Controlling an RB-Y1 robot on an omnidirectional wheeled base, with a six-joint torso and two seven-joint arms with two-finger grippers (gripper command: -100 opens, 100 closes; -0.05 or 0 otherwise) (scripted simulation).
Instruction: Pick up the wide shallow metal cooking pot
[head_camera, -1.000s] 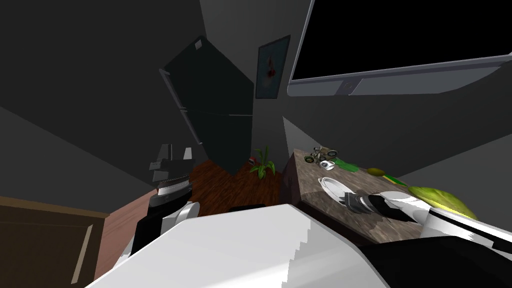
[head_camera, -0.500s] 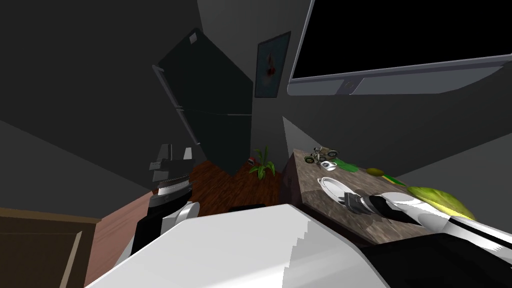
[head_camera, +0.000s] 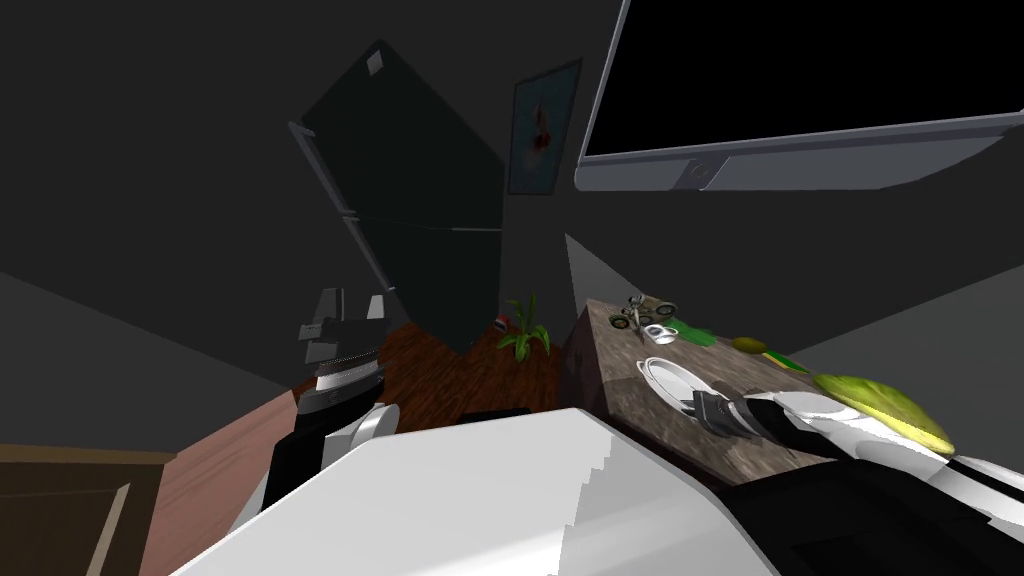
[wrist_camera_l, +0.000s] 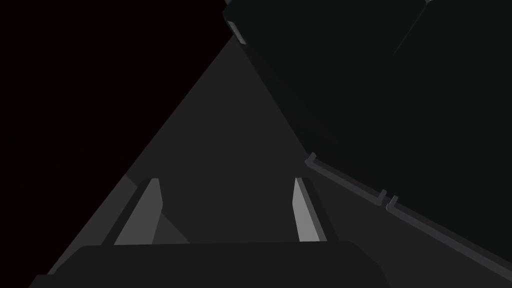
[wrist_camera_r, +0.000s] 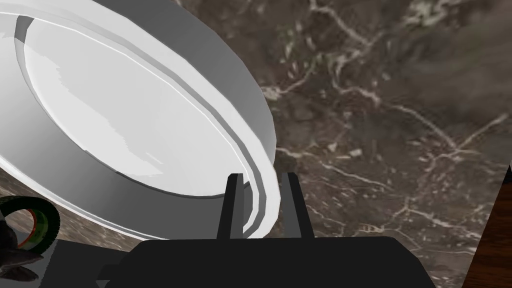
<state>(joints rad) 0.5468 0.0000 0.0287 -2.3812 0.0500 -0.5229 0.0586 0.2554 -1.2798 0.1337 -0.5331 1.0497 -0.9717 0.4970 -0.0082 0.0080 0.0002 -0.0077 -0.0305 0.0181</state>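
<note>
The wide shallow pot (head_camera: 668, 378), pale grey and shiny, is on the brown marble counter (head_camera: 620, 395) to my right. My right gripper (head_camera: 702, 407) reaches over the counter to the pot's near rim. In the right wrist view the right gripper (wrist_camera_r: 263, 200) is shut on the rim of the pot (wrist_camera_r: 125, 115), one thin finger inside the wall and one outside. I cannot tell whether the pot's base still touches the counter (wrist_camera_r: 380, 130). My left gripper (head_camera: 348, 306) is raised at my left, away from the counter. The left wrist view shows this gripper (wrist_camera_l: 227, 210) open and holding nothing.
A toy motorcycle (head_camera: 633, 312) and a small cup (head_camera: 657, 331) stand further back on the counter. Green and yellow items (head_camera: 880, 400) lie along its right side. A dark fridge (head_camera: 420, 220) and a potted plant (head_camera: 525, 332) stand ahead on the wood floor.
In my head view the fridge now sits further left. My right arm has edged slightly toward me along the counter, its gripper still at the pot's rim.
</note>
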